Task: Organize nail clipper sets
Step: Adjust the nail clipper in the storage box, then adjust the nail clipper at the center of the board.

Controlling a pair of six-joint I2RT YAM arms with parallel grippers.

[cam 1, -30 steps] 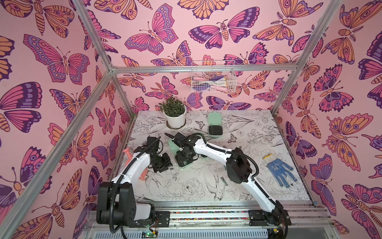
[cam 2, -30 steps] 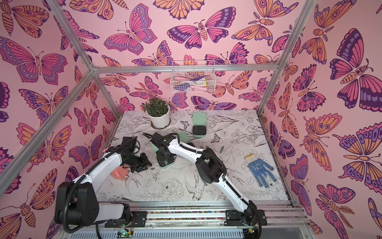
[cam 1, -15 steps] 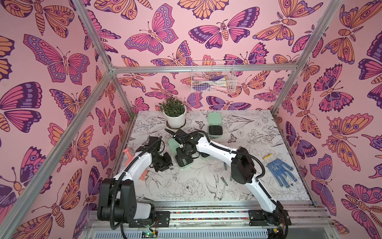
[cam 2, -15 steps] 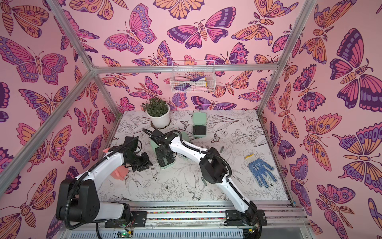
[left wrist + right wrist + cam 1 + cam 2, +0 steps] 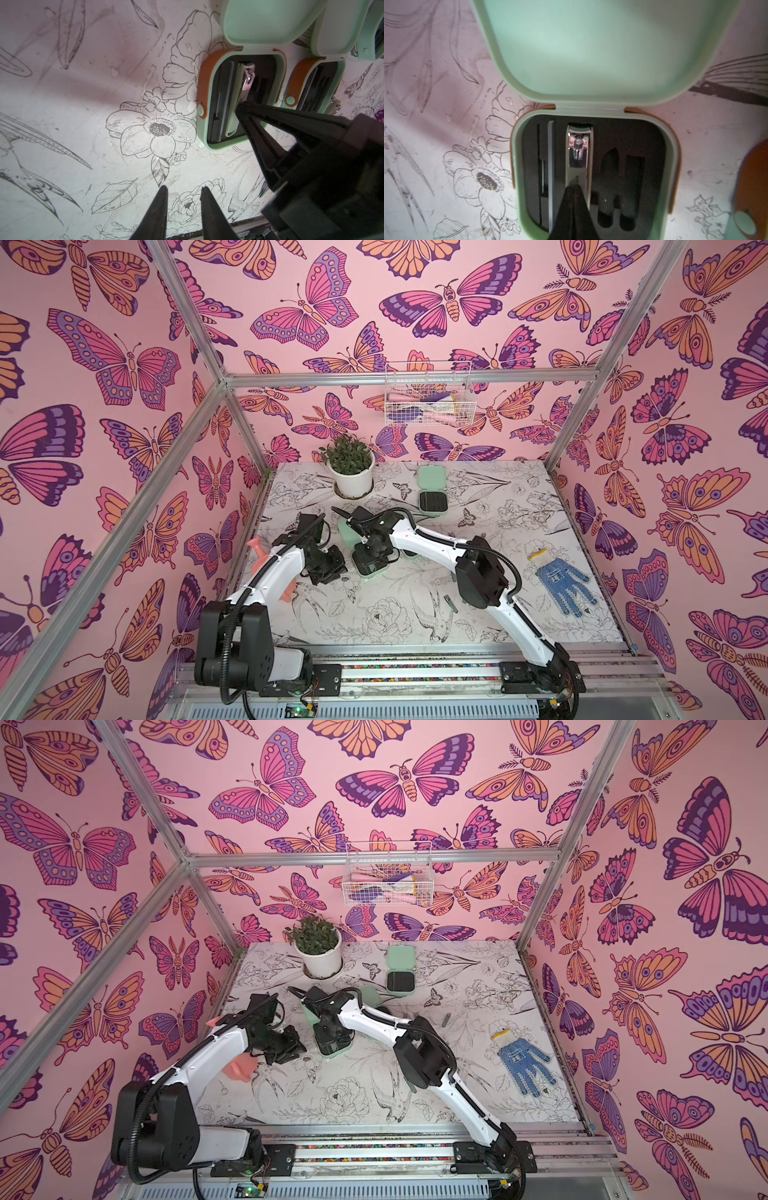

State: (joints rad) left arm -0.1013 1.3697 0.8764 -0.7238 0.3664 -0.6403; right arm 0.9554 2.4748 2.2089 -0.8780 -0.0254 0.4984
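Floral tabletop: right hand touches clipper in case.

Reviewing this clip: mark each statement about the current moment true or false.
1. The right gripper is shut, with its tips on a clipper that lies in the open case. True.
2. The blue glove lies inside a case. False: it lies flat on the table, apart from the cases.
3. The back case by the potted plant is closed. False: its lid is open and the black insert shows.
4. The left gripper holds nothing. True.
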